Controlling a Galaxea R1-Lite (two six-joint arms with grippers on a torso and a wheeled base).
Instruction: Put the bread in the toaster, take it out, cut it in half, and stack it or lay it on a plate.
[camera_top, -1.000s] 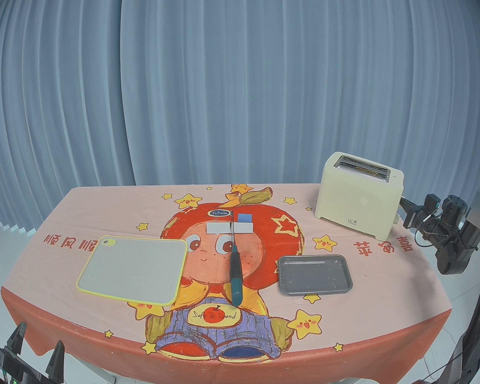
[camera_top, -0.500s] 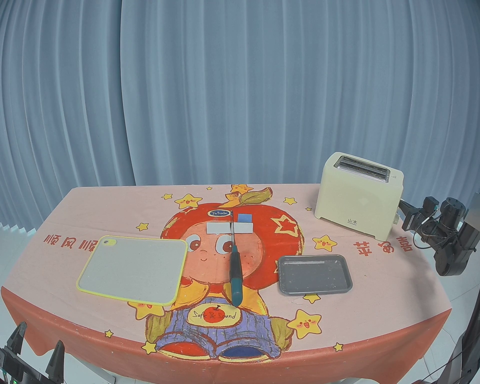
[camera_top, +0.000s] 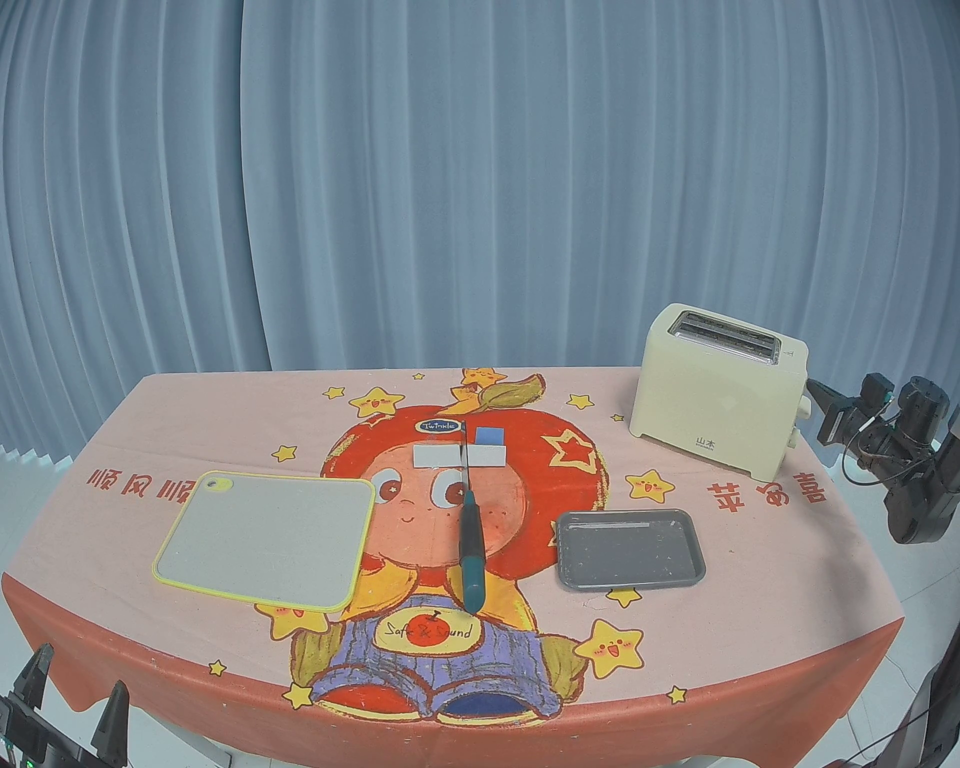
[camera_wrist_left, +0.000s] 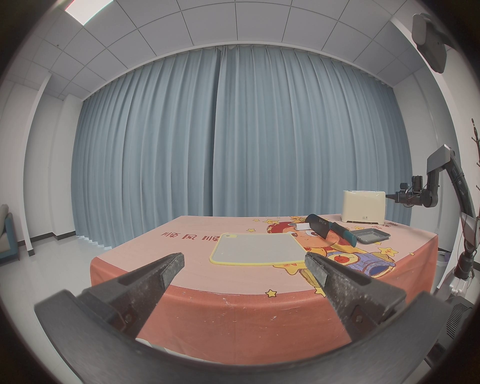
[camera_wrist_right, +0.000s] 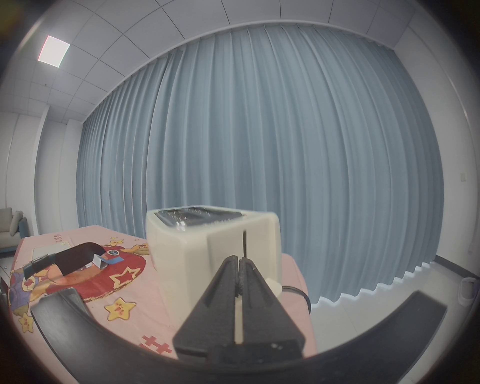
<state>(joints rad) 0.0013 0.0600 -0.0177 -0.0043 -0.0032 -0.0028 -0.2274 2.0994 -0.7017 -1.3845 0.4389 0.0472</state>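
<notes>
The cream toaster (camera_top: 720, 390) stands at the table's back right, its two top slots dark with no bread showing in them. My right gripper (camera_top: 816, 393) is shut on nothing and hovers just off the toaster's right end, a short gap away. In the right wrist view that gripper (camera_wrist_right: 240, 265) points at the toaster (camera_wrist_right: 200, 250) end with its lever slot. A teal-handled knife (camera_top: 470, 540) lies mid-table. The grey tray (camera_top: 690, 575) sits to the knife's right. My left gripper (camera_top: 78, 672) is open, low off the table's front left corner.
A grey cutting board with a yellow rim (camera_top: 265, 540) lies on the left of the table. White and blue tape patches (camera_top: 445, 455) sit under the knife blade. A power cord (camera_wrist_right: 295, 295) trails behind the toaster. Blue curtains hang behind.
The brownish bread seen in the toaster slot a second ago has dropped out of sight. My right gripper has drawn back rightward and slightly up from the toaster's end.
</notes>
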